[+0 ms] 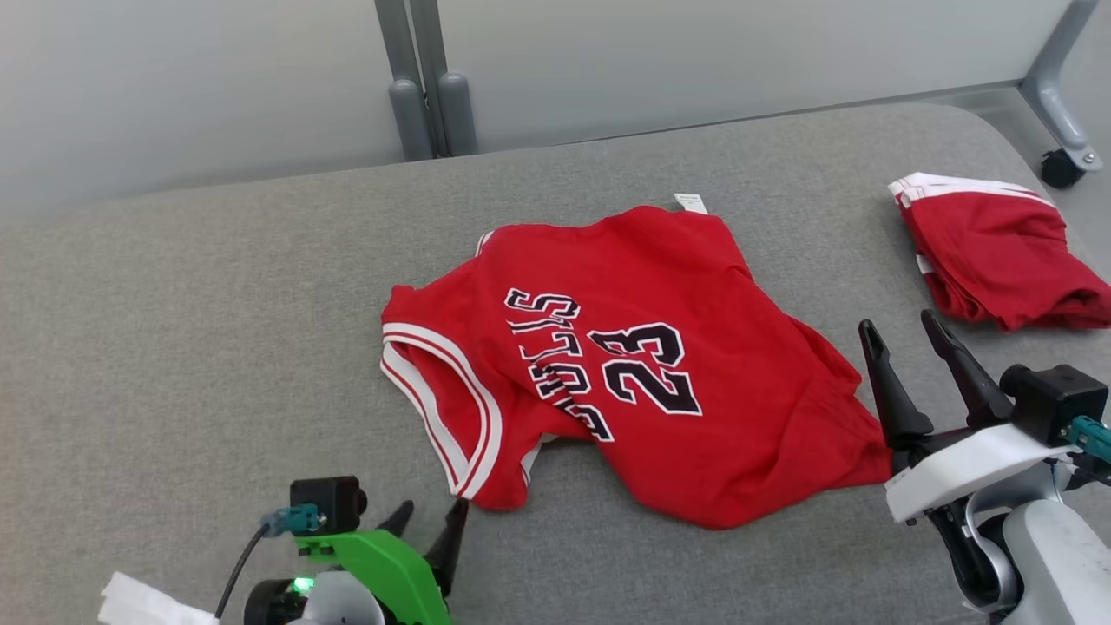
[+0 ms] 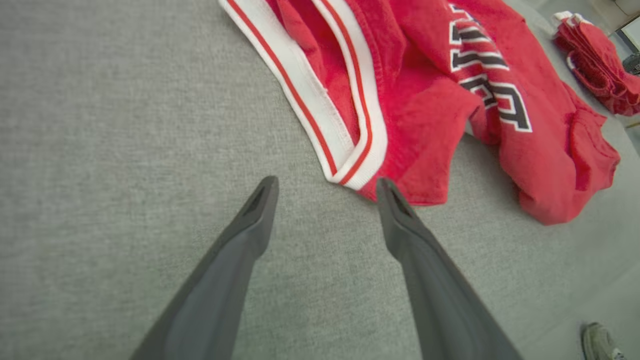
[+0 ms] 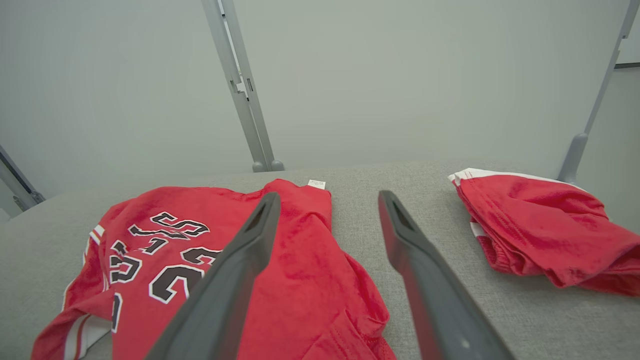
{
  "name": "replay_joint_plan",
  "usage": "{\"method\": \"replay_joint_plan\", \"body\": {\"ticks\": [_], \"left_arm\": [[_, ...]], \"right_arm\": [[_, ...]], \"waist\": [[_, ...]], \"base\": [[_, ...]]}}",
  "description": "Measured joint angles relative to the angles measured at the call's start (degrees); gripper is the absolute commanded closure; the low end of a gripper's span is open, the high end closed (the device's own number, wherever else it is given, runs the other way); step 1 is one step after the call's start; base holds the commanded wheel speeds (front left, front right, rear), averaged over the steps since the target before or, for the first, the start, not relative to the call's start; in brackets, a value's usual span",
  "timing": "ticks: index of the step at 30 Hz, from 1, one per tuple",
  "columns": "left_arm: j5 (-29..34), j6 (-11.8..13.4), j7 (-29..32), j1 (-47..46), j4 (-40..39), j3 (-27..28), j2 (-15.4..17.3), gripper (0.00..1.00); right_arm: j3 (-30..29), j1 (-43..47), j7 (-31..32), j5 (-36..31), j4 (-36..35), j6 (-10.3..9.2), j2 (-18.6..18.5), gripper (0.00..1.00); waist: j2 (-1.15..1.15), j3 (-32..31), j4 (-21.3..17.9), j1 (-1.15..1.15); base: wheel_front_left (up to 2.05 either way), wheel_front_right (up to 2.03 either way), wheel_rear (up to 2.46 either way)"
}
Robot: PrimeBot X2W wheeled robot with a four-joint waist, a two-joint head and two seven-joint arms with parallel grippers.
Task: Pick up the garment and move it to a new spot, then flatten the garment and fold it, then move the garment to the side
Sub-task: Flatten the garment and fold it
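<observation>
Jaws stand wide and empty on both arms: the left jaws sit just short of the red jersey's (image 1: 642, 365) white-trimmed armhole (image 2: 345, 145), the right jaws beside its rumpled right edge. Crumpled mid-counter (image 1: 174, 347), the jersey looks light, limp and slippery, so pinching trim and edge seems surest. Farther right lies a folded red garment (image 1: 998, 252).

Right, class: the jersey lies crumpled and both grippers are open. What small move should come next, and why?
Probably ease the left gripper forward and down onto the white-trimmed edge of the jersey. That edge lies just ahead of its open fingers, and nothing is held, so picking up starts there.
</observation>
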Motion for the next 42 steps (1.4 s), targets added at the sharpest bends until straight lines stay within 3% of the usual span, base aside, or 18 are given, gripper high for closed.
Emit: {"method": "replay_joint_plan", "body": {"ticks": [6,17,18,20,24,30,32,38,40,42], "left_arm": [[-7.55,-1.15,7.65,0.09,1.03,0.3,-3.54,0.0],[-7.78,-2.05,4.9,-2.3,1.16,1.38,-3.82,0.0],[-7.78,-1.97,4.41,-2.46,1.18,1.63,-3.82,0.27],[-7.22,-1.75,3.44,-2.59,1.22,1.91,-3.66,0.99],[-6.98,-1.79,2.59,-2.64,-0.81,2.5,-2.54,1.0],[-7.22,-1.77,7.56,-1.92,-11.87,3.46,3.56,1.0],[-8.11,-1.64,12.59,-1.7,-16.28,3.41,7.08,1.0],[-17.42,-2.88,35.15,-5.15,-25.55,2.79,17.6,1.0],[-18.11,-2.94,41.95,-9.23,-25.6,1.64,19.98,1.0],[-20.71,-2.9,47.49,-13.31,-24.71,0.47,20.12,1.0]], "right_arm": [[0.04,-0.76,-0.71,-0.02,0.97,0.0,1.23,0.0],[0.24,-1.72,-1.78,-0.14,2.16,0.0,1.81,0.0],[0.27,-1.76,-1.9,-0.14,2.3,0.0,1.86,0.0],[0.42,-1.85,-1.91,-0.14,2.56,0.0,1.93,0.0],[0.34,-1.85,-2.0,-0.18,3.12,0.0,1.88,0.0],[0.13,-1.59,-1.98,-0.11,3.64,0.0,1.63,0.0],[0.16,-1.59,-1.89,0.1,3.64,0.0,1.55,0.0],[0.18,-1.74,-1.26,0.2,3.66,0.0,1.49,0.0],[0.77,-2.19,-0.86,0.23,3.81,0.0,1.7,0.0],[1.38,-3.04,-0.81,0.29,3.88,0.0,2.12,0.0]], "waist": [[0.0,1.55,-2.54,0.0],[0.0,4.86,-5.81,0.0],[0.0,4.99,-5.89,0.0],[0.0,5.06,-5.95,0.0],[0.0,4.56,-5.48,0.0],[0.0,3.44,-4.41,0.0],[0.0,3.37,-4.09,0.0],[0.0,4.29,-3.87,0.0],[0.0,4.73,-4.08,0.0],[0.0,5.26,-4.5,0.0]], "base": [[0.0,0.0,0.0],[0.0,0.0,0.0],[0.0,0.0,0.0],[0.0,0.0,0.0],[0.0,0.0,0.0],[0.0,0.0,0.0],[0.0,0.0,0.0],[0.0,0.0,0.0],[0.0,0.0,0.0],[0.0,0.0,0.0]]}}
